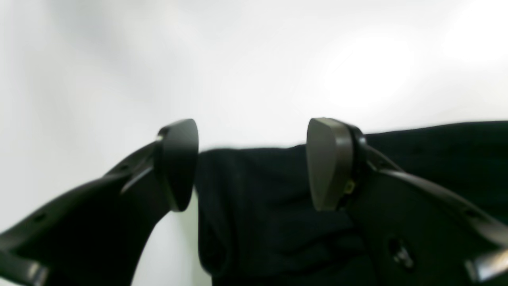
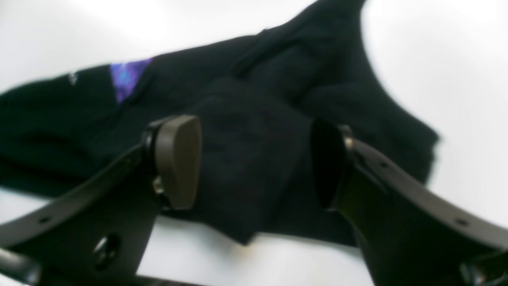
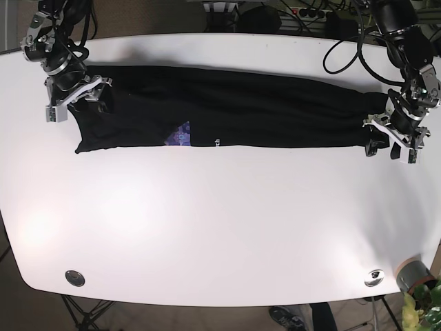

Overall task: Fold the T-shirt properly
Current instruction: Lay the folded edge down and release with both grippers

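A: Left gripper (image 1: 252, 165), jaws spread wide, nothing pinched, with the end of the black T-shirt (image 3: 227, 114) lying right between the pads. Right gripper (image 2: 254, 163): same story, parted over a bunched fold at the other end.

B: And the shirt itself?

A: Stretched in a long narrow band across the far side of the white table (image 3: 220, 227), purple print (image 3: 180, 135) peeking out at the near edge. I'd say the lengthwise fold is done.

B: Next move?

A: Probably both claws clamp their ends, then bring one end over the other. The fabric could easily slip.
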Robot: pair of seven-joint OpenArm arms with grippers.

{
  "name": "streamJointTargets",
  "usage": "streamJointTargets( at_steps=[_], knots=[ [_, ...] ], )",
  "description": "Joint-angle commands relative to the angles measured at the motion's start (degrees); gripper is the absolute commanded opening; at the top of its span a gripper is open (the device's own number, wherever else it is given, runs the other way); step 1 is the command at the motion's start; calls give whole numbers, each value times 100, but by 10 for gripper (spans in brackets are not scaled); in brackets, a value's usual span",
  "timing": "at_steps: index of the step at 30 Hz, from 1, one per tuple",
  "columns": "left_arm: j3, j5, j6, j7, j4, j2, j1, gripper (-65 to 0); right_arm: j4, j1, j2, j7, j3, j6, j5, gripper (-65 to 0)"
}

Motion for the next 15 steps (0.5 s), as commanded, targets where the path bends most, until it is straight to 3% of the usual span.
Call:
streamJointTargets(
  at_steps=[1,10,15],
  knots=[
    [-44,-71,4,-74,241,-112,-19,-260,100,11,65,95,-297,28,73,-236],
    [220,-27,12,-74,276,2,245,-260,-252,2,74,95,-991,-25,-32,-236],
    [238,-27,12,-83,-172,11,350,-260,-586,11,-5,139,-1440,-7,-1219,-236]
  ],
)
